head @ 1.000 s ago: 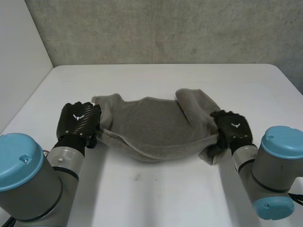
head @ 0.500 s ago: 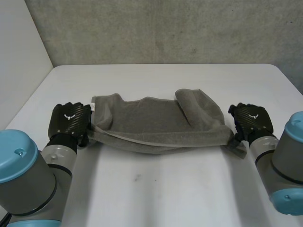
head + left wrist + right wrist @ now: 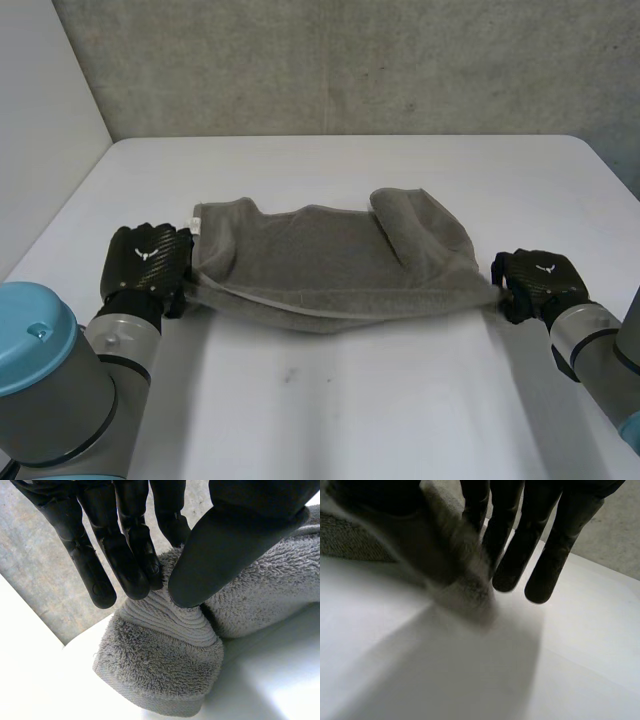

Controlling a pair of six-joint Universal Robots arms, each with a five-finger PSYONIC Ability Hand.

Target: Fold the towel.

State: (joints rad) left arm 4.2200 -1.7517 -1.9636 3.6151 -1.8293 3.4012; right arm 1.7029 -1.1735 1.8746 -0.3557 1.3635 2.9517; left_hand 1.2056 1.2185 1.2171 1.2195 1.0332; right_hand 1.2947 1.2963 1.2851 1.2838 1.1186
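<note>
A grey towel (image 3: 330, 255) lies crumpled across the middle of the white table (image 3: 350, 400), with its right end folded over on itself. Its near edge sags between my two hands. My left hand (image 3: 148, 262) is at the towel's left near corner. In the left wrist view the thumb (image 3: 225, 545) and fingers (image 3: 130, 555) pinch a bunched ridge of the towel (image 3: 165, 665). My right hand (image 3: 540, 280) is at the right near corner. In the right wrist view the towel's corner (image 3: 465, 590) runs up between its thumb and fingers (image 3: 555, 545).
A concrete wall (image 3: 350, 60) stands behind the table's far edge, and a white panel (image 3: 40, 120) stands at the left. Bare tabletop lies in front of the towel and beyond it up to the wall.
My right hand has moved out to the right and shut on the towel's corner. My left hand has drawn slightly left. The sagging near edge is now pulled straighter.
</note>
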